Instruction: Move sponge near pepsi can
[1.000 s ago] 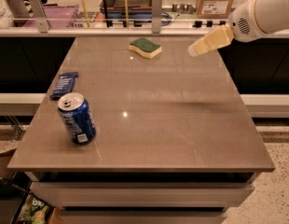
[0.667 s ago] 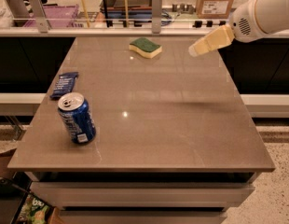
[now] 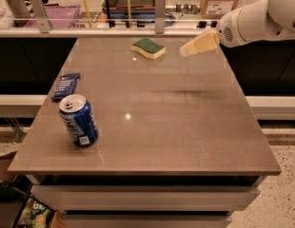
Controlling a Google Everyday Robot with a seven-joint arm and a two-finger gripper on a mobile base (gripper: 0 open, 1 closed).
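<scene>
Camera view has my claw (image 3: 183,52) up in the air over the far right part of the table (image 3: 195,137), on the end of my one arm, which comes in from the right edge. Its tip points left and a little down. Whether the claw is spread or pressed together I cannot tell, as it shows as one pale tapered shape. It holds nothing.

The sponge (image 3: 148,48) lies flat near the far edge of the table, about midway across, with its green side up. It is to the left of my claw in the view, near it but not touching, and lower, since I hang above the tabletop. Its long axis runs roughly across the view, tilted so that the left end sits a bit farther back than the right end. My tip points almost along that axis. I judge I should turn the wrist so that the claw closes across the short width, then go left and down.

The can (image 3: 79,120) stands at the near left of the table, well apart from the sponge and from me. A flat dark blue packet (image 3: 66,86) lies beside the left edge, just behind the can. The carry will run from the far middle to the near left. I judge the open space to the right of the can is the safe place to set the sponge down, clear of the packet.
</scene>
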